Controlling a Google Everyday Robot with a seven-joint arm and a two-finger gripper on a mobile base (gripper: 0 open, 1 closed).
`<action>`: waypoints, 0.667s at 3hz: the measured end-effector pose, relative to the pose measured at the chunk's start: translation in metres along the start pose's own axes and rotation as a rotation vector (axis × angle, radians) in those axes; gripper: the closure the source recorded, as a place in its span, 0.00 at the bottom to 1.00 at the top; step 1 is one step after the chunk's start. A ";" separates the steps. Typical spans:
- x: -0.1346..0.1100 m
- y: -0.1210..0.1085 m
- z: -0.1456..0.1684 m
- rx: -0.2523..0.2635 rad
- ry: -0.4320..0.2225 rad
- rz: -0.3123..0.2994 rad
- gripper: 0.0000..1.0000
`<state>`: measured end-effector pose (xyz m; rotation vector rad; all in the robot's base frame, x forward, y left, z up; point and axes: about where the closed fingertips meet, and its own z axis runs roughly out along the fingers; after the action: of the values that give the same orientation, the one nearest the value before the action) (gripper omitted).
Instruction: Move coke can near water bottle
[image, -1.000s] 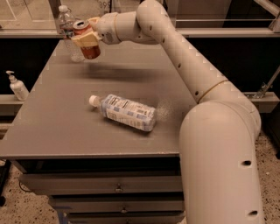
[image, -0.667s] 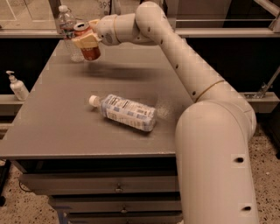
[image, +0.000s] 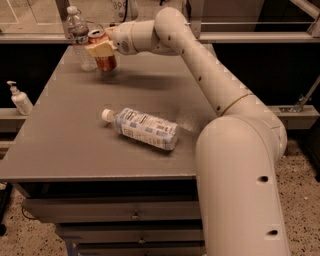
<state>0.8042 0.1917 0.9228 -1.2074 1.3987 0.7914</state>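
Observation:
The red coke can with a silver top is being released by my gripper at the far left part of the grey table. The can tilts slightly and sits just above or on the tabletop. The gripper's tan fingers are opening around its upper half. The water bottle, tall, clear and white-capped, stands upright right beside the can on its left, at the table's far left corner.
A stubbier bottle with a white and blue label lies on its side mid-table. A small white pump bottle stands on a ledge left of the table. My arm spans the table's right side. A railing runs behind the table.
The gripper with the coke can has moved slightly down and to the right, staying next to the water bottle. The lying bottle has not moved.

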 end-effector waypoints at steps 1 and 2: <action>0.009 -0.009 0.000 0.022 0.006 0.024 0.35; 0.016 -0.014 0.001 0.034 0.008 0.042 0.13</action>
<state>0.8189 0.1850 0.9093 -1.1598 1.4427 0.7900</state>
